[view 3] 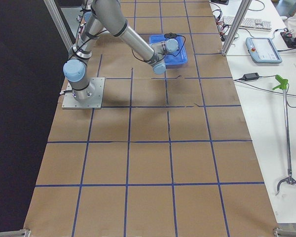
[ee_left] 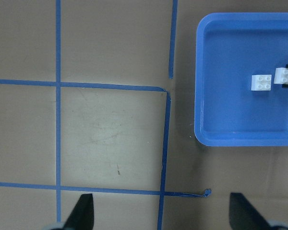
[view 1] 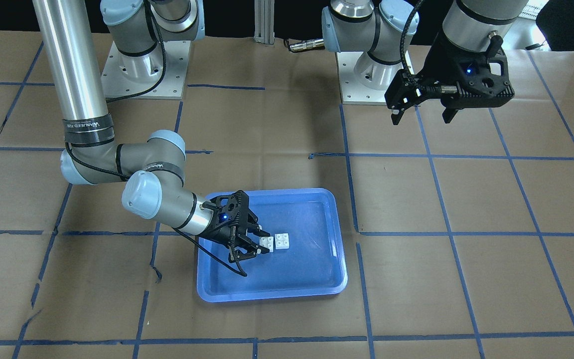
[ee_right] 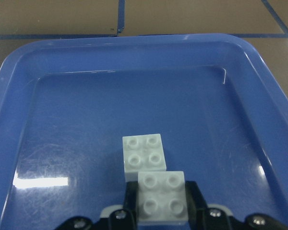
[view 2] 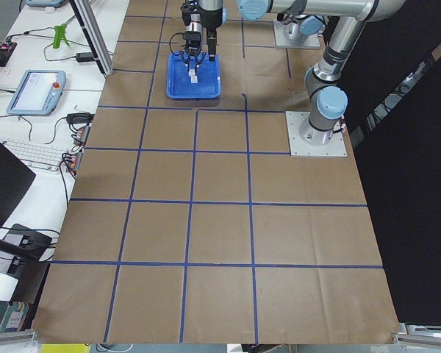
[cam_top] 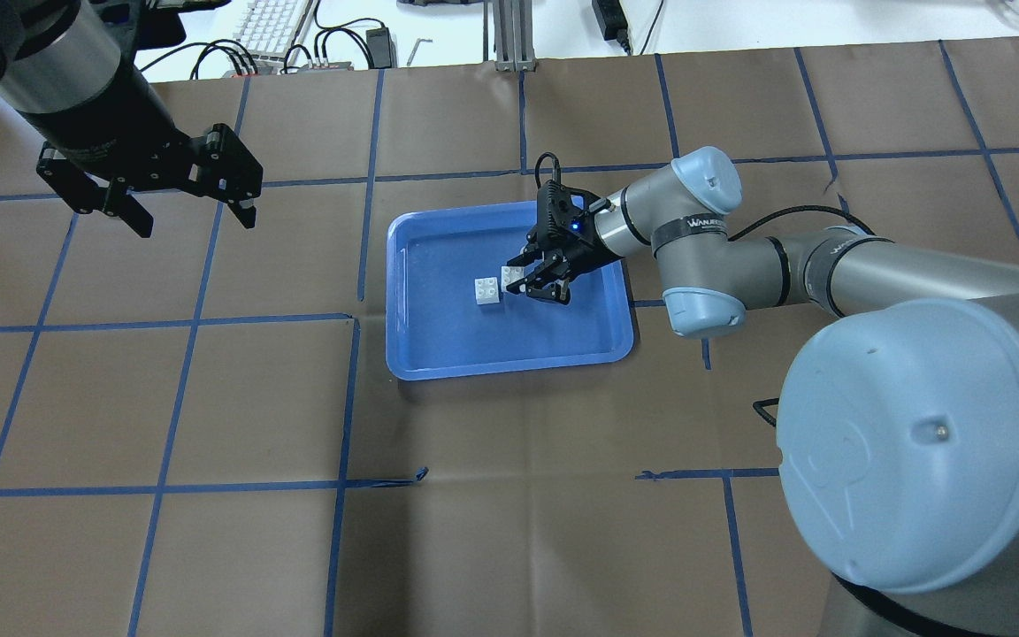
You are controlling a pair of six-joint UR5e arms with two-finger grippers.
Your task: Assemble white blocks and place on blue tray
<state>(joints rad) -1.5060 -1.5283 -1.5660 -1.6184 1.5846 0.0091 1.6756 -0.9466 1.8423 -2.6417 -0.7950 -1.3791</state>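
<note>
The table (cam_top: pixel 209 557) is lying under a sheet of brown paper (cam_top: pixel 518 531) - blue tape (ee_left: pixel 57 48) is ruling it into large squares. The blue tray (cam_top: pixel 509 365) is resting flat on the paper near the middle, a touch toward 12 o'clock in the overhead view. In the front-facing view, the right arm's mounting plate (view 1: pixel 172 80) is sitting at 11 o'clock from the tray, the left arm's mounting plate (view 1: pixel 352 94) at 1 o'clock.

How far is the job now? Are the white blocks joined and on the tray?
Done: the blue tray holds the free block. In hand: the right gripper grips the other block beside it, studs up. To do: they look not stacked yet, so joining and release remain. The left gripper hangs open, away from the tray.
</note>
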